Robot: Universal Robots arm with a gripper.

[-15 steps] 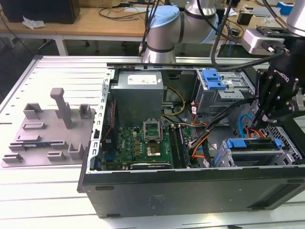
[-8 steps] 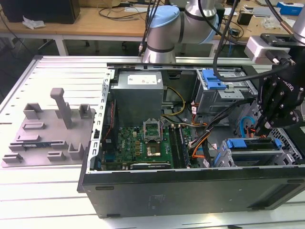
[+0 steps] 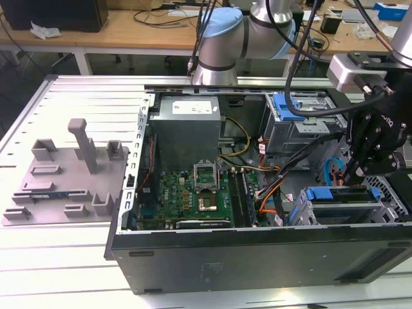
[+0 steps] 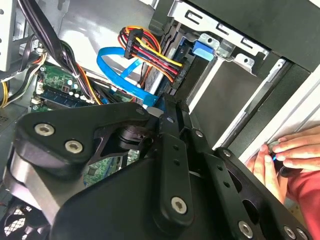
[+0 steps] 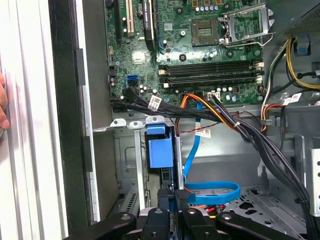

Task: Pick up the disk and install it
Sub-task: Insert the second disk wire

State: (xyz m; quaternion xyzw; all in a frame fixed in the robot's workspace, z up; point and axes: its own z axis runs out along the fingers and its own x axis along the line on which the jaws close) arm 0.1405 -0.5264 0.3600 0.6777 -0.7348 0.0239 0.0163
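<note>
In the first wrist view the disk [image 5: 160, 150] stands edge-on in the drive bay of the open computer case [image 3: 257, 248], with its bright blue carrier end showing between the bay's metal walls. My gripper [image 5: 170, 207] is at its near end, the fingers drawn close together on the disk's thin edge. In the exterior view my gripper [image 3: 356, 172] hangs over the drive bay [image 3: 341, 203] at the case's right end. The second wrist view shows the black gripper linkage [image 4: 170, 165] close to the bay wall.
A blue data cable [image 5: 210, 192] and a bundle of coloured power wires [image 4: 150, 55] lie beside the bay. A person's hands are outside the case, away from the gripper. The motherboard [image 3: 193, 190] fills the case middle. A grey holder block [image 3: 64, 174] sits on the table at the exterior view's left.
</note>
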